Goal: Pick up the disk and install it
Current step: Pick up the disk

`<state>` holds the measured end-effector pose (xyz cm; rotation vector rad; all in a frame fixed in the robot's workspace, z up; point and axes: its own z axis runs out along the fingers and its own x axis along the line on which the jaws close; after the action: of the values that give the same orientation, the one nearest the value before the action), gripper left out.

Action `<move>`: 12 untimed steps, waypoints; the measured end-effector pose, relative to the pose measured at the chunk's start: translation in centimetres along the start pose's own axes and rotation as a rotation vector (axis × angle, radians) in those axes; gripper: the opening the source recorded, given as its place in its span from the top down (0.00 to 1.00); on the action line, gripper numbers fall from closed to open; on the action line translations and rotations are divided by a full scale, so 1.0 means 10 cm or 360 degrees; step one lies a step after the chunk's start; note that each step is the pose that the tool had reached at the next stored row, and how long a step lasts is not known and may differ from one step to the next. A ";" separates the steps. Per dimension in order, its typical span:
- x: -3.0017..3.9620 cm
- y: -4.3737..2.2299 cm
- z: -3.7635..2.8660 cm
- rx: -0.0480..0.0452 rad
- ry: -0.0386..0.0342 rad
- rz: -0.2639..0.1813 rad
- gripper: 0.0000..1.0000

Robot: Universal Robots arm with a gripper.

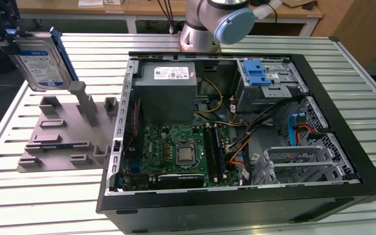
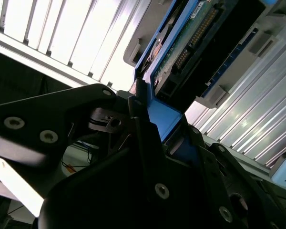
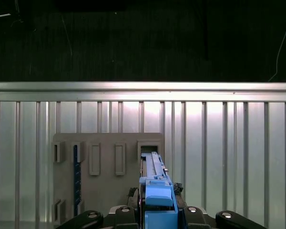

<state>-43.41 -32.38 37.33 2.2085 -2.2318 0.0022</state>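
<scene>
Disk (image 1: 39, 58) hangs upright at ten o'clock from the computer case (image 1: 344, 161), the gripper (image 3: 158, 212) clamped on its blue caddy. A steady, vertical hold should keep it clear of the grey fixture (image 1: 64, 132).

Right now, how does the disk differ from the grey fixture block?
The disk is silver with a blue frame; the grey fixture block is grey. The disk stands upright, clamped in the gripper; the block lies flat on the table. Both sit at the exterior view's left of the computer case.
</scene>
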 end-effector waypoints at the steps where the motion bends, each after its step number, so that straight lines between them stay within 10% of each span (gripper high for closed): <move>1: 0.000 0.000 -0.002 0.0000 0.0000 0.0000 0.64; 12: 0.000 0.000 -0.032 0.0000 0.0000 0.0000 0.64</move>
<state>-43.41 -32.38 37.65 2.2086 -2.2317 0.0023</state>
